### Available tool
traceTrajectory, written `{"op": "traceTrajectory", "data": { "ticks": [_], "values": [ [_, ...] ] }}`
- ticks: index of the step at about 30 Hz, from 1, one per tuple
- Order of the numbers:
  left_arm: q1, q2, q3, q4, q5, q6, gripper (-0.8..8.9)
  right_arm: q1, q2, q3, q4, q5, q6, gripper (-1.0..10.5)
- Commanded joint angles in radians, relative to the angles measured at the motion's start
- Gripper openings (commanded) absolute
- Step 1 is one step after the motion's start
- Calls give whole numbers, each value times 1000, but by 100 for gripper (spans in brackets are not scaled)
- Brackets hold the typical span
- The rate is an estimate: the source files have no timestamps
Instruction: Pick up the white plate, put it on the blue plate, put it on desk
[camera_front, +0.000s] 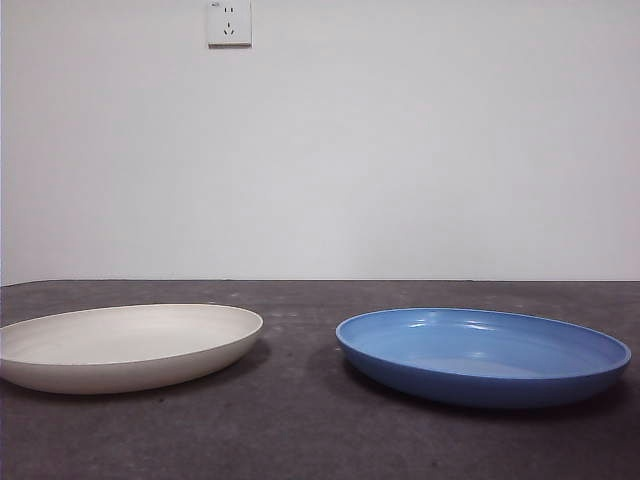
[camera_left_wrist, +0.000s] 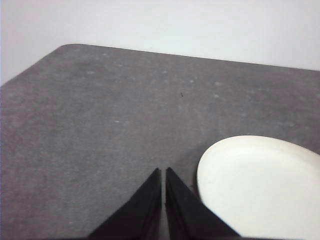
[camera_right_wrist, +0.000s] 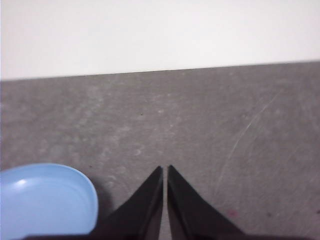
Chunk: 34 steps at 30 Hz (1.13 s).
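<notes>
The white plate (camera_front: 125, 345) lies flat on the desk (camera_front: 300, 430) at the left of the front view. The blue plate (camera_front: 483, 354) lies flat on the desk at the right, apart from the white one. My left gripper (camera_left_wrist: 163, 171) is shut and empty above bare desk, with the white plate (camera_left_wrist: 260, 187) just beside it. My right gripper (camera_right_wrist: 165, 169) is shut and empty above bare desk, with the blue plate (camera_right_wrist: 45, 200) off to its side. Neither arm shows in the front view.
A white wall with a socket (camera_front: 229, 22) stands behind the desk's far edge. The desk's rounded corner (camera_left_wrist: 70, 47) shows in the left wrist view. A gap of bare desk separates the two plates.
</notes>
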Motion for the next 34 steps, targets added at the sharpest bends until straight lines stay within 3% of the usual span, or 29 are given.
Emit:
{"op": "traceTrajectory", "data": {
  "ticks": [1,8,14,23,27,34],
  "values": [
    [-5,15,57,19,-3,-92,16,0,23,58,10,-18,153,8],
    [-23,124,200,11,-2,-183,16,0,176,239,-30,-60,196,8],
    [-37,275,400,-59,11,-163,16,0,348,395,-61,-182,201,8],
    [-37,518,727,-179,190,-109,16,3,576,650,-247,-442,192,8],
    [-39,595,816,-222,278,-110,16,50,633,726,-295,-478,185,8],
    [-82,702,903,-273,406,-107,16,114,686,829,-439,-538,84,8]
  ]
}}
